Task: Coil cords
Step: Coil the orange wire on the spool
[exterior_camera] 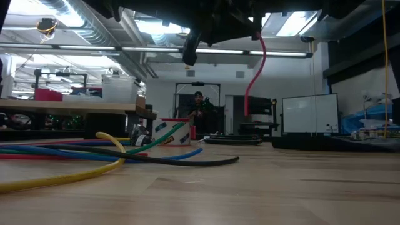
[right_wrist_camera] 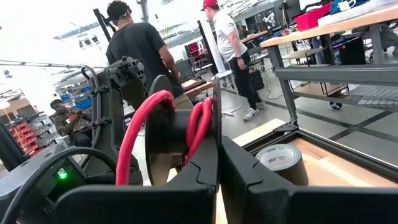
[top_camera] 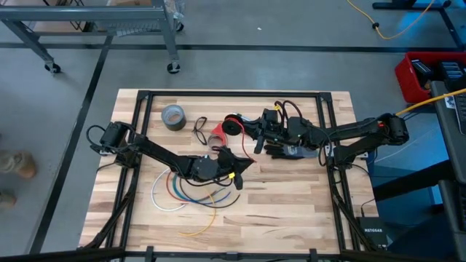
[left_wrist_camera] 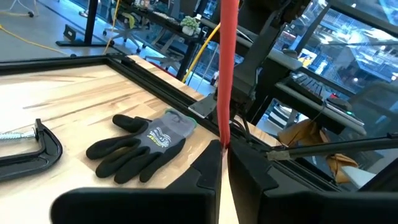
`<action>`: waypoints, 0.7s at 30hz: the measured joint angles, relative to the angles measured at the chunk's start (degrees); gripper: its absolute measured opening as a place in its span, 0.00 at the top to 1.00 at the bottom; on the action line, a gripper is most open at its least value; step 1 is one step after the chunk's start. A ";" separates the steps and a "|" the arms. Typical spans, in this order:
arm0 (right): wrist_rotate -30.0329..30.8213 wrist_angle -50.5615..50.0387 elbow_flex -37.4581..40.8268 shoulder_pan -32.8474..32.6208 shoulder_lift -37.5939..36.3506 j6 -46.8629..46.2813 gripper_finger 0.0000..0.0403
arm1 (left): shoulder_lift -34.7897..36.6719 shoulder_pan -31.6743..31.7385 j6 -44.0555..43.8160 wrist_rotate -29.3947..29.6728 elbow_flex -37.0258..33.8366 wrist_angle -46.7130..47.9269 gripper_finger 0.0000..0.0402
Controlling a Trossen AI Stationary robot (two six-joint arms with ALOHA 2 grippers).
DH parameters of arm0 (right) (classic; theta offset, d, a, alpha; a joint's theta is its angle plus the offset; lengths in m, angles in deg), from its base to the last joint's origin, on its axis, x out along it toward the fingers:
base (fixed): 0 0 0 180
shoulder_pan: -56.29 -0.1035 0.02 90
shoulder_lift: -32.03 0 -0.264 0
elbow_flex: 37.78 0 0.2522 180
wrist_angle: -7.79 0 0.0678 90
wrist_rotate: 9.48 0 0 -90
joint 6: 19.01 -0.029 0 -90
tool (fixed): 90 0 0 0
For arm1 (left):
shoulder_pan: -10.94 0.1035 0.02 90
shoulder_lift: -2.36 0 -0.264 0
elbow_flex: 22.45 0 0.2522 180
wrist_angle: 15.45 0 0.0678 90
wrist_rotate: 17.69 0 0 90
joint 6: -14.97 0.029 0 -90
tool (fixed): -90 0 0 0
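Note:
The small black spool (top_camera: 231,125) with the thin red wire (right_wrist_camera: 140,121) wound on it is at the table's far middle, held by my right gripper (top_camera: 251,131), which is shut on it. The red wire (left_wrist_camera: 227,74) runs from there to my left gripper (top_camera: 244,166), which is shut on it near the table's middle. In the low view the wire (exterior_camera: 255,69) curves down from the arms above, clear of the table. My left gripper pinches the red wire (left_wrist_camera: 224,134) between its two fingertips, which lie across it. The wire rises from the pinch in a slack bow. My right gripper pinches the spool's thin flange (right_wrist_camera: 215,115) edge-on between its two fingers, coming level from the table's right. The spool stands on edge, clear of the table.
A fanned bundle of coloured wires (top_camera: 186,193) lies near my left arm. A grey tape roll (top_camera: 173,116) lies at the far left, and a red tape dispenser near the table's middle. A black glove (top_camera: 287,151) and a clamp (left_wrist_camera: 37,146) lie under my right arm. People stand beyond the table.

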 joint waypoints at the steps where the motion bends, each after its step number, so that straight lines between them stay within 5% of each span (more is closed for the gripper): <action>1: 0.00 -0.02 0.00 -0.02 0.00 0.00 0.99 | 0.00 0.00 -0.50 -0.04 0.00 0.16 0.96; 6: -0.02 -0.02 0.00 0.00 0.00 0.55 0.99 | 0.00 -0.07 -0.30 -0.81 0.00 0.43 0.93; 15: -0.02 0.18 0.00 0.00 0.00 0.52 0.99 | 0.02 1.04 -1.61 -0.90 0.00 0.38 0.74; 21: -0.02 1.39 0.00 0.00 0.00 0.69 0.99 | 0.02 1.38 -2.03 -0.90 0.00 0.11 0.74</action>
